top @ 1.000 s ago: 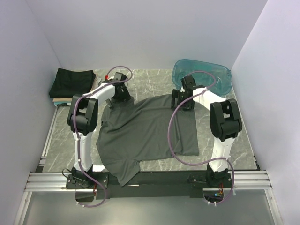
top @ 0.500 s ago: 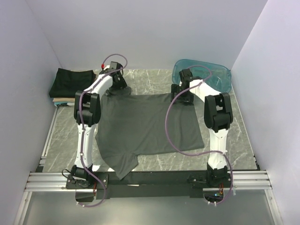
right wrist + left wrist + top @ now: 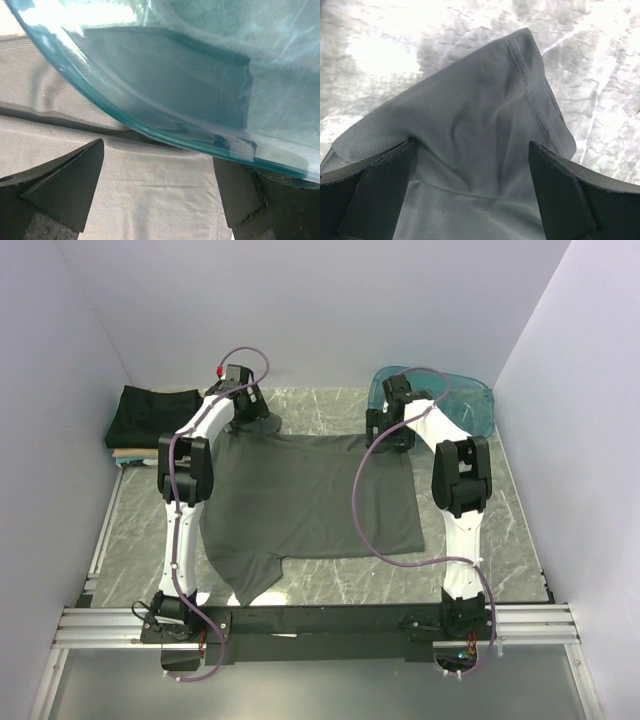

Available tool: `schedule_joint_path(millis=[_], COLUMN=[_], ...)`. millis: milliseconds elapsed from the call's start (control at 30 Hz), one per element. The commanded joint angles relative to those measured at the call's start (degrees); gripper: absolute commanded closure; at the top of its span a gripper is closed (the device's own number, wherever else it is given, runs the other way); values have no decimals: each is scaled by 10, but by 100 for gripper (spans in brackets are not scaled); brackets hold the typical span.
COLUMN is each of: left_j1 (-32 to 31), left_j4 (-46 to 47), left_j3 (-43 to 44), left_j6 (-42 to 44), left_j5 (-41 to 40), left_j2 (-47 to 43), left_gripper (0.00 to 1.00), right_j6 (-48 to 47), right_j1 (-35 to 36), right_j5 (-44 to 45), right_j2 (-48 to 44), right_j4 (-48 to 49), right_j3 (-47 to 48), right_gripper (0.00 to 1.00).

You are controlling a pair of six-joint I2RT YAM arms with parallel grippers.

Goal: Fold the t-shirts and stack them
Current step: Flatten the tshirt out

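A charcoal-grey t-shirt (image 3: 300, 500) lies spread flat on the marble table, one sleeve toward the near edge. My left gripper (image 3: 250, 422) sits over its far left corner. In the left wrist view my gripper (image 3: 470, 200) stands open, with a rumpled hemmed corner of the shirt (image 3: 480, 115) lying between the fingers. My right gripper (image 3: 392, 435) is at the far right corner. In the right wrist view it (image 3: 157, 195) is open over flat cloth (image 3: 140, 165). A folded black t-shirt (image 3: 150, 415) lies at the far left on a tan one (image 3: 125, 452).
A translucent teal plastic tub (image 3: 460, 405) stands at the back right, its rim right in front of the right fingers (image 3: 200, 60). White walls close in the left, back and right sides. An aluminium rail (image 3: 320, 625) runs along the near edge.
Both arms have stretched toward the back, and the shirt's far hem has moved away from the bases. The shirt now lies flatter and farther back, and its near sleeve has come up from the front edge.
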Motion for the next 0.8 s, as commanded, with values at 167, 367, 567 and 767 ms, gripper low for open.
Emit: schedule_joint_path(millis=[167, 367, 567, 767], left_j1=[-6, -33, -136, -248], left_j4=[-15, -14, -37, -94], left_j3=[-25, -261, -551, -769], left_j6=[0, -70, -190, -301], left_j5=[15, -19, -95, -74], left_j2=[-122, -325, -580, -770], left_gripper=[1, 1, 1, 1], right_j6=[-20, 22, 97, 157], right_j1=[8, 45, 71, 71], right_j5=[-11, -6, 10, 100], right_j2=[-127, -277, -425, -582], right_j4=[32, 100, 172, 194], right_j3=[-49, -219, -415, -543], right_gripper=[5, 5, 4, 4])
